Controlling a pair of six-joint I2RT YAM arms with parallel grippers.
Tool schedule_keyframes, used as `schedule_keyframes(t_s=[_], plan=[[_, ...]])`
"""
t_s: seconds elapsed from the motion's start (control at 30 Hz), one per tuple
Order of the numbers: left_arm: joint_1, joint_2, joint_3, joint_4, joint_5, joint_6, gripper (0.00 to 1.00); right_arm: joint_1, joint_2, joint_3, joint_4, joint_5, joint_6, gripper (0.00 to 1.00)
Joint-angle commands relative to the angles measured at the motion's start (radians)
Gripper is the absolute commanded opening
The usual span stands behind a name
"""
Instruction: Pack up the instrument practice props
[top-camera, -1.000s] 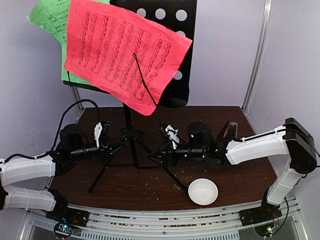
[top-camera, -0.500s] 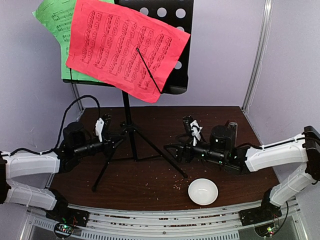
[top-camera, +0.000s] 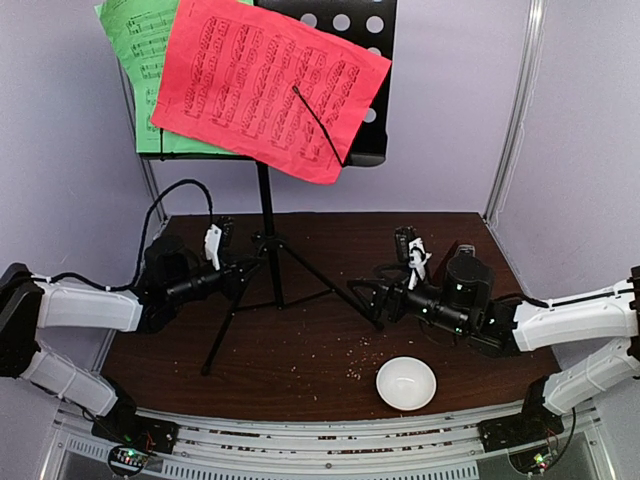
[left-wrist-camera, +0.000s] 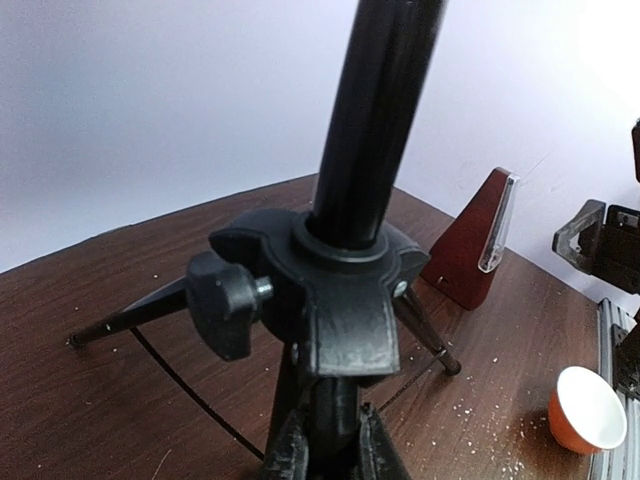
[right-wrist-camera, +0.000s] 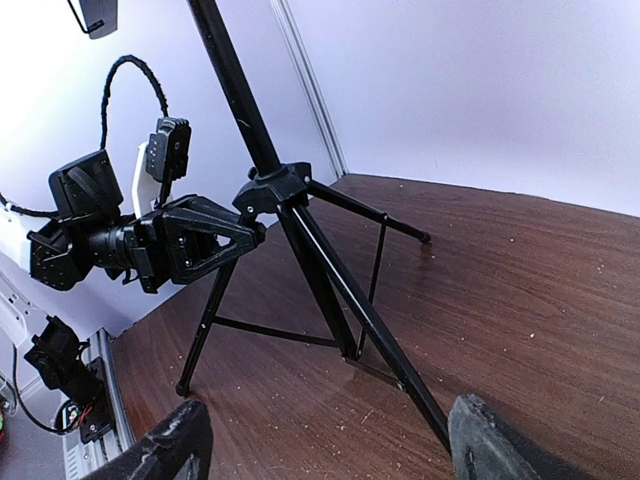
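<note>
The black tripod music stand (top-camera: 268, 215) is upright at the table's back left, with its perforated desk (top-camera: 355, 40) high up. A red music sheet (top-camera: 270, 85) and a green one (top-camera: 140, 60) lie on the desk. My left gripper (top-camera: 243, 272) (left-wrist-camera: 330, 450) is shut on a stand leg (left-wrist-camera: 335, 415) just below the hub (left-wrist-camera: 335, 270). My right gripper (top-camera: 375, 295) (right-wrist-camera: 325, 440) is open, and the stand's near right leg (right-wrist-camera: 380, 330) ends close to its right finger. The red-brown metronome (left-wrist-camera: 475, 240) (top-camera: 462, 250) stands at the back right, partly hidden behind my right arm.
A white bowl (top-camera: 406, 383) (left-wrist-camera: 585, 408) sits near the front edge, right of centre. Crumbs are scattered over the brown table (top-camera: 300, 350). The stand's legs spread across the table's middle. Purple walls close in behind and at the sides.
The stand has shifted right and back with my left gripper on its leg. My right gripper has opened wide and drawn back to the right, off the stand.
</note>
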Motion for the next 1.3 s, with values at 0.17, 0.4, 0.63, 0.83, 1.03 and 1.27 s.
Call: schedule_keyframes(t_s=[0.17,0.4,0.63,0.83,1.03,1.27], plan=[[-0.019,0.066,0.052,0.063,-0.129,-0.1,0.0,-0.003,-0.046,-0.014,-0.019,0.091,0.062,0.84],[-0.019,0.025,0.051,-0.006,-0.158,-0.082,0.48,-0.003,-0.099,0.084,-0.171,0.091,0.117,0.84],[-0.014,-0.129,-0.01,-0.127,-0.309,-0.095,0.73,-0.003,-0.199,0.168,-0.257,0.034,0.148,0.83],[-0.013,-0.356,-0.039,-0.29,-0.344,-0.122,0.79,-0.004,-0.275,0.293,-0.304,0.006,0.251,0.8],[-0.013,-0.544,0.033,-0.54,-0.236,-0.121,0.81,-0.003,-0.241,0.503,-0.368,-0.06,0.337,0.75],[-0.012,-0.602,0.077,-0.653,-0.099,-0.142,0.81,-0.003,-0.119,0.659,-0.369,-0.108,0.379,0.67]])
